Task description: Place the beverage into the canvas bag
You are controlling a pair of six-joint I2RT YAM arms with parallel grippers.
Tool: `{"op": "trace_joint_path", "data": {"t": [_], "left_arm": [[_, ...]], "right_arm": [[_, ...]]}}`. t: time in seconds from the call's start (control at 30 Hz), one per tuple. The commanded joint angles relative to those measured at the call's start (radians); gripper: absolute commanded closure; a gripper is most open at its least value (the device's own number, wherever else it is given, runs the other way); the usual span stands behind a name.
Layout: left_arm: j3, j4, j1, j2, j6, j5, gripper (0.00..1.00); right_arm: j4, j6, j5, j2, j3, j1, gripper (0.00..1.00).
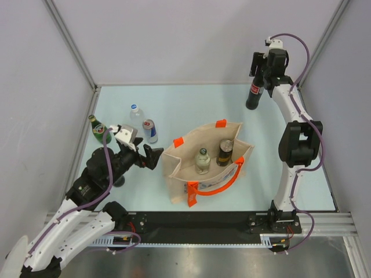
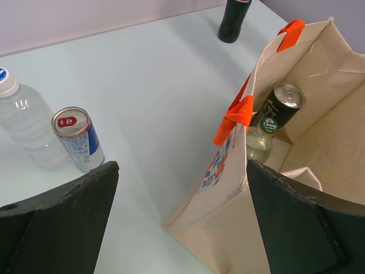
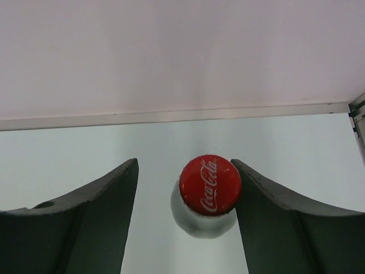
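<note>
Right end effector point(image 3: 184, 168): fingers apart, set astride the red cap of the cola bottle point(image 1: 253, 95). In the right wrist view the right finger point(image 3: 268, 217) sits at the cap's edge, while a clear gap remains on the left side. The bottle is not clamped. It stands upright on the worktop point(image 1: 191, 107) near the far right corner, well apart from the bag.

Left end effector point(image 1: 153, 157): fingers spread wide, holding nothing, just beside the left wall of the canvas bag point(image 1: 174, 165).

The canvas bag stands open-mouthed in the middle of the worktop, toward the near edge, with its orange handles hanging at the rim. Inside it, upright and side by side, are a clear glass bottle point(image 1: 202, 161) and a dark can point(image 1: 225, 152).

Near the left edge stand a green bottle point(image 1: 96, 126), a water bottle point(image 1: 135, 114) and a blue-and-silver can point(image 1: 150, 131).
</note>
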Motion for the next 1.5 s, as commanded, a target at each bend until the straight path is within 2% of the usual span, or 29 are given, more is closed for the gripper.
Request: {"op": "trace_joint_path", "data": {"t": [0.0, 0.1, 0.17, 0.2, 0.23, 0.37, 0.7, 0.9, 1.2, 1.47], "left_arm": [[-0.007, 0.023, -0.003, -0.01, 0.016, -0.026, 0.0], [-0.005, 0.023, -0.004, -0.007, 0.016, -0.019, 0.0], [-0.005, 0.021, -0.004, -0.007, 0.016, -0.019, 0.0], [-0.005, 0.023, -0.004, -0.007, 0.016, -0.019, 0.0], [-0.005, 0.023, -0.004, -0.007, 0.016, -0.017, 0.0], [-0.005, 0.023, -0.004, -0.011, 0.014, -0.012, 0.0], [-0.005, 0.023, -0.004, -0.011, 0.011, 0.004, 0.0], [-0.005, 0.026, -0.004, -0.014, 0.01, 0.011, 0.0], [-0.004, 0.027, -0.004, -0.017, 0.007, 0.037, 0.0], [-0.005, 0.029, -0.006, -0.031, 0.007, 0.041, 0.0]], "right_arm": [[0.033, -0.041, 0.0, 0.036, 0.068, -0.008, 0.34], [0.03, -0.056, 0.003, 0.039, 0.07, -0.006, 0.43], [0.026, -0.067, 0.011, 0.035, 0.073, -0.006, 0.54], [0.018, -0.075, 0.023, 0.026, 0.073, -0.008, 0.6], [0.014, -0.079, 0.03, 0.018, 0.068, -0.006, 0.73], [-0.005, -0.093, 0.051, -0.026, 0.035, -0.008, 0.99], [-0.008, -0.133, 0.097, -0.187, -0.096, -0.005, 1.0], [0.017, -0.122, 0.112, -0.332, -0.254, -0.001, 1.0], [-0.04, -0.09, 0.169, -0.551, -0.444, 0.011, 1.0], [-0.103, -0.083, 0.212, -0.623, -0.489, 0.023, 1.0]]}}
